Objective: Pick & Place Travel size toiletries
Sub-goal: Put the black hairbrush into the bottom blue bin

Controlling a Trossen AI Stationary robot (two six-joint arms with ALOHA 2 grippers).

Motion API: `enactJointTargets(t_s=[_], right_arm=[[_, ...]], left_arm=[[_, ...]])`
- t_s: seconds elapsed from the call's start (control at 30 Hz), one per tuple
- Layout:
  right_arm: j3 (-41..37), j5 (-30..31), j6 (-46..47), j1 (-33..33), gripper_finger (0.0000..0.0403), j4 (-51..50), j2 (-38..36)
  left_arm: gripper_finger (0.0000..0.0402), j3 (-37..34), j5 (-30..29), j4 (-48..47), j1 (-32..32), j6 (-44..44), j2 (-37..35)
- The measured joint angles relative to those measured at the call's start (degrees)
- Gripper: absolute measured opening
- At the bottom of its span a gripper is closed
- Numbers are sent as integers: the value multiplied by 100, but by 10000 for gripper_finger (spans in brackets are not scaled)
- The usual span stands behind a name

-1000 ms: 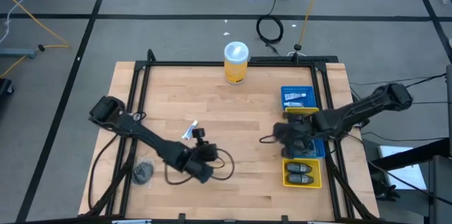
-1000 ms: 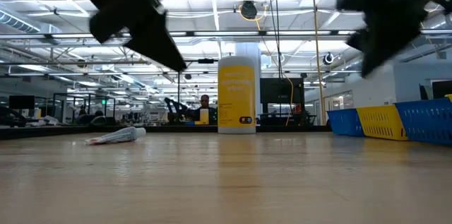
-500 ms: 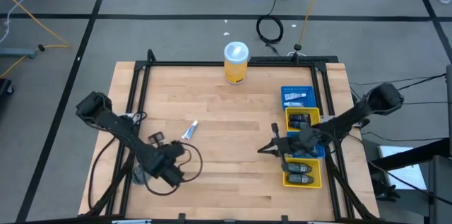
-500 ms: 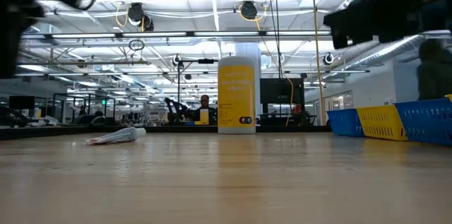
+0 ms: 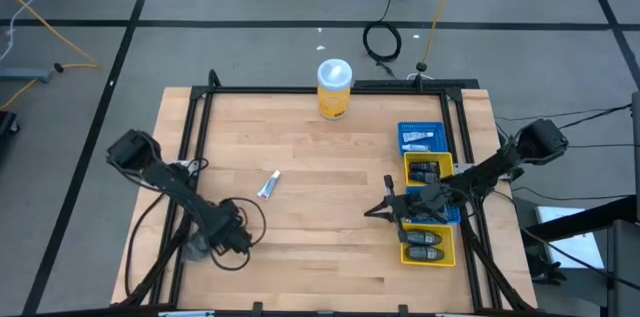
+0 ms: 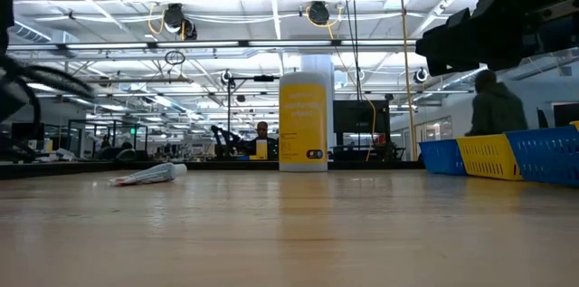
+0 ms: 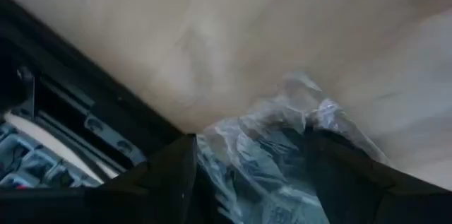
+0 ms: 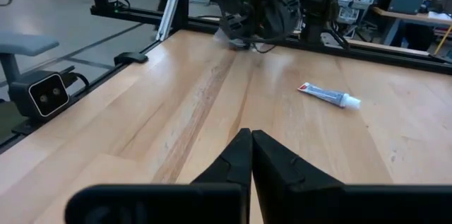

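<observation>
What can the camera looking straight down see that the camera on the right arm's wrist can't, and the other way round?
Only the high view shows the yellow canister, the blue bin and the yellow bins with dark items inside. Only the right wrist view shows the right tool up close, fingers shut together, and a small camera unit beside the table. Both show the white tube lying on the wood and the left tool down near the table's edge.

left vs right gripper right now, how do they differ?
Left gripper is open, fingers either side of a clear plastic-wrapped item at the table's near-left edge. Right gripper is shut and empty, above bare wood beside the yellow bins. Left points down at the item; right looks level across the table. Both are dark and two-fingered.
</observation>
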Motion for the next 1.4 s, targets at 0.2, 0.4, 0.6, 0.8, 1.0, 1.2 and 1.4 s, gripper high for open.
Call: enactJointTargets(t_s=[0.2,0.4,0.6,0.8,1.0,1.2,1.4], right_arm=[[3,2,-4,-2,1,20,0],[6,2,-2,-2,1,22,0],[6,2,-3,-2,1,11,0],[6,2,-4,-2,1,10,0],[6,2,-4,-2,1,11,0],[6,2,-4,-2,1,9,0],[8,2,-2,-2,1,-40,0]], left_arm=[[223,-343,11,648,-12,-3,-17],[126,-336,16,840,-27,329,-4],[11,-336,-219,1162,-56,850,-35],[4,-113,-1640,1507,-54,1187,-248],[8,9,-3058,2871,-49,2111,-754],[12,5,-3802,3688,-27,2857,-841],[109,2,-3796,3606,50,2750,-714]])
